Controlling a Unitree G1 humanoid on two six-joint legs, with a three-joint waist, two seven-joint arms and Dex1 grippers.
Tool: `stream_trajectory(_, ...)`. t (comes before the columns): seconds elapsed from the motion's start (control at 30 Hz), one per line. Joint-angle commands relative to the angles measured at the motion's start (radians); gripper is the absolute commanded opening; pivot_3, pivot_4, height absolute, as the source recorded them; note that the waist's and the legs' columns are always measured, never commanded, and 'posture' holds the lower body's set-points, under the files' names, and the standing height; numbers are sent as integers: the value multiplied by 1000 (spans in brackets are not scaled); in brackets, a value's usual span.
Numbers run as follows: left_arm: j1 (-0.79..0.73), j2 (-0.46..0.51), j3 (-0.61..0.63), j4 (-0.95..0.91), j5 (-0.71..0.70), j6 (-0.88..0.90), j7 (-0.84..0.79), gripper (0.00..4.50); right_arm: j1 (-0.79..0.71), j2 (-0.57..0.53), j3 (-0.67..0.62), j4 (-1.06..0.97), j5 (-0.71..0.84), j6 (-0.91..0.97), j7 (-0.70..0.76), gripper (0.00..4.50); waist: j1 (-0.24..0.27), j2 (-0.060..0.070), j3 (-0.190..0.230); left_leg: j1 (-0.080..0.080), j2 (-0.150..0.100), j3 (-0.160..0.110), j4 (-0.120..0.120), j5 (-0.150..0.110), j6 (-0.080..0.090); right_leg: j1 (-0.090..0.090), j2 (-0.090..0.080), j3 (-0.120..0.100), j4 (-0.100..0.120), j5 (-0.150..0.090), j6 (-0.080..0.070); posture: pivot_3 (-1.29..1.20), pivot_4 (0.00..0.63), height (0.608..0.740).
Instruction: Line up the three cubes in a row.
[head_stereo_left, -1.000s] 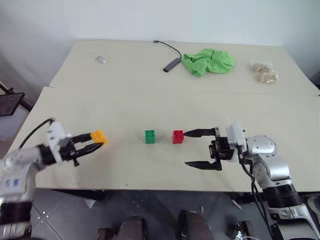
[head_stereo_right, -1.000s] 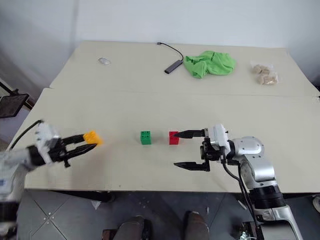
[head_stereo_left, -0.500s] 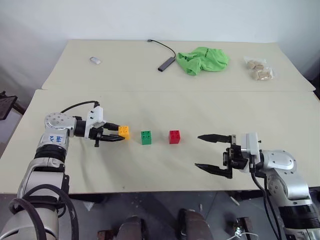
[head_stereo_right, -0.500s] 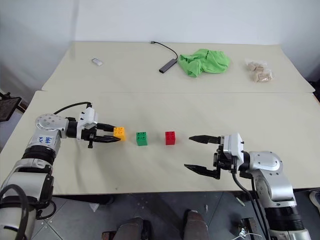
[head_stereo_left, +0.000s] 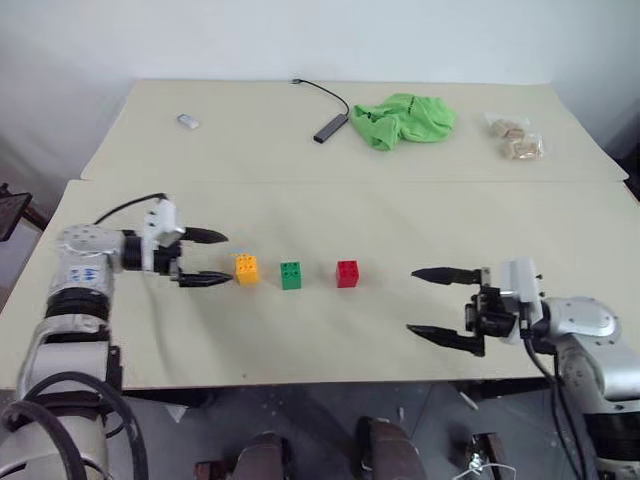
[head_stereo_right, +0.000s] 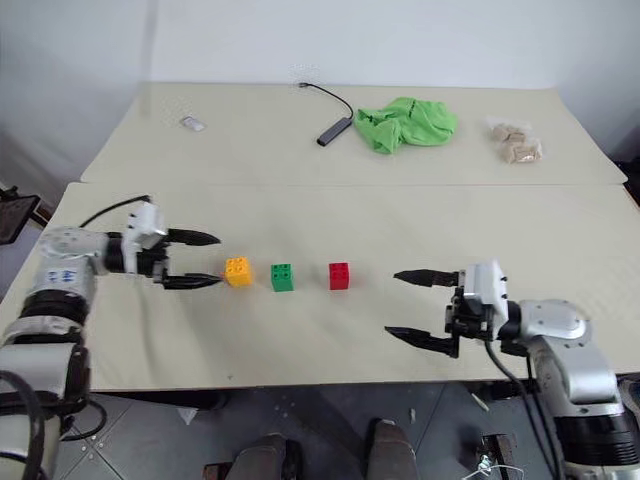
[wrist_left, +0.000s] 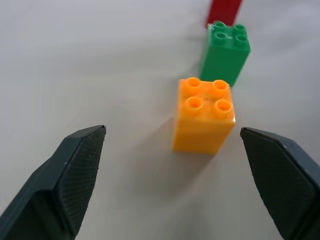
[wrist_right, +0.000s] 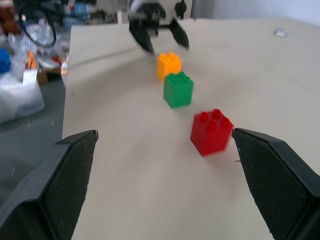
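The yellow-orange cube (head_stereo_left: 246, 268) is seen resting on the surface (head_stereo_left: 300, 340) just beyond the released left gripper (head_stereo_left: 212, 259), with the green cube (head_stereo_left: 291, 274) and red cube (head_stereo_left: 347, 273) lined up between it and the spread-open right gripper (head_stereo_left: 427, 301).

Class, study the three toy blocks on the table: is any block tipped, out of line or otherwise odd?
Nothing stands out. The orange block, green block and red block stand upright, studs up, in a row with gaps between them; neither open gripper touches them.
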Motion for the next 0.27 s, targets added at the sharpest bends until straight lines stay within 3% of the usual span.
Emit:
stream_trajectory(0.03,85,81,82,-194,-92,71,-55,4482,-81,-49,-44,2,39,18,52,4500,0,0,0,0,1,0,0,0,0,0,0,0,0,0,0,0,150,740)
stream_trajectory(0.27,267,144,167,-428,-107,52,68,4482,-206,-76,-6,106,-24,-2,111,4500,22,0,0,0,0,-1,4,0,0,2,-1,0,0,0,0,0,150,740)
